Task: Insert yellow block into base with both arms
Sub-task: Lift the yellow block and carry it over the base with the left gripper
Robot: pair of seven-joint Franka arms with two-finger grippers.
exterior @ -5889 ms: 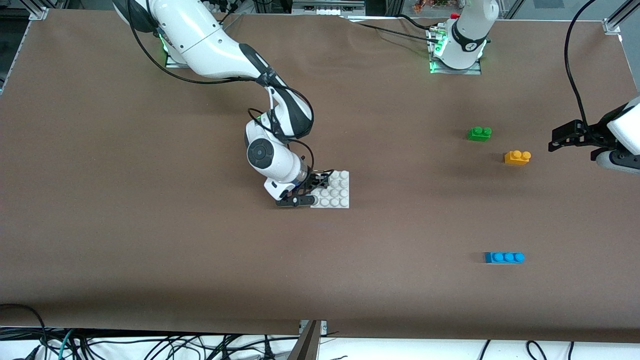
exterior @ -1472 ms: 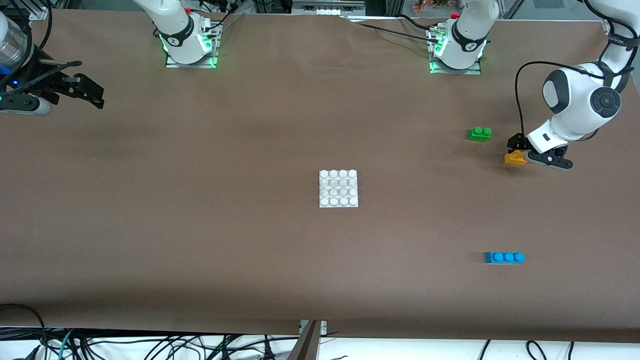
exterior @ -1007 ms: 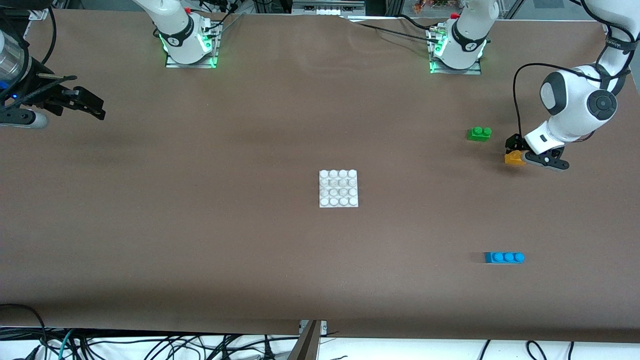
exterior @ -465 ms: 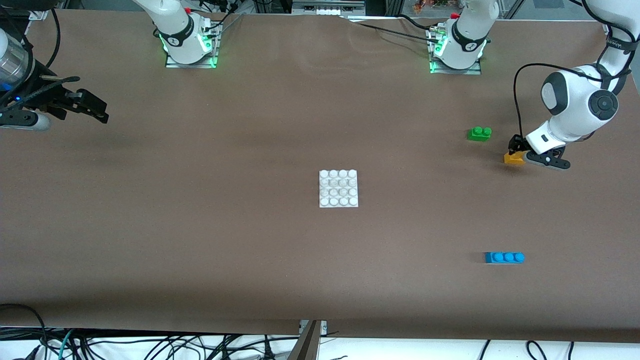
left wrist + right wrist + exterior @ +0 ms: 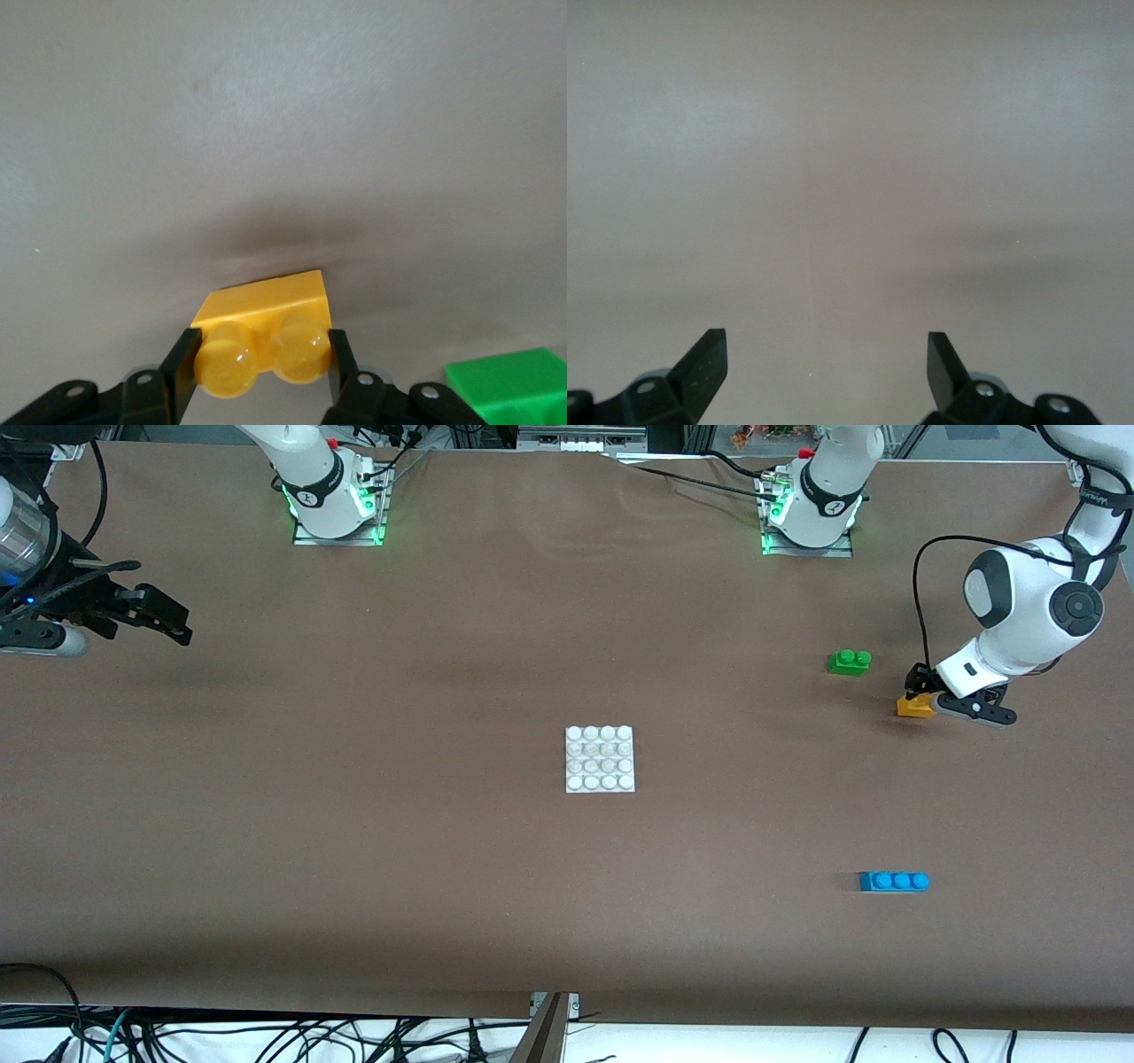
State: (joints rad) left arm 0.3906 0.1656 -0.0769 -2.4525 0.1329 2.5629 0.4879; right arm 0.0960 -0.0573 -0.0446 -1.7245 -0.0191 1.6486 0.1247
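Left wrist: fingers (image 5: 341, 367) pinching yellow block (image 5: 266, 332)

The counter (image 5: 354, 850) is covered in a matt brown sheet, faintly grained, with soft creases seen near the arm bases. The yellow block (image 5: 266, 332) is shown as smooth, glossy plastic, its studs almost translucent where light is caught. The same hard plastic sheen is seen on the green brick (image 5: 849, 662) and the blue brick (image 5: 893, 881). The base (image 5: 600, 759) is made of white plastic, its round studs lightly shiny. The arm shells are finished in glossy white with black joints. The left end effector (image 5: 257, 367) and the right end effector (image 5: 824, 354) are seen in matt black.
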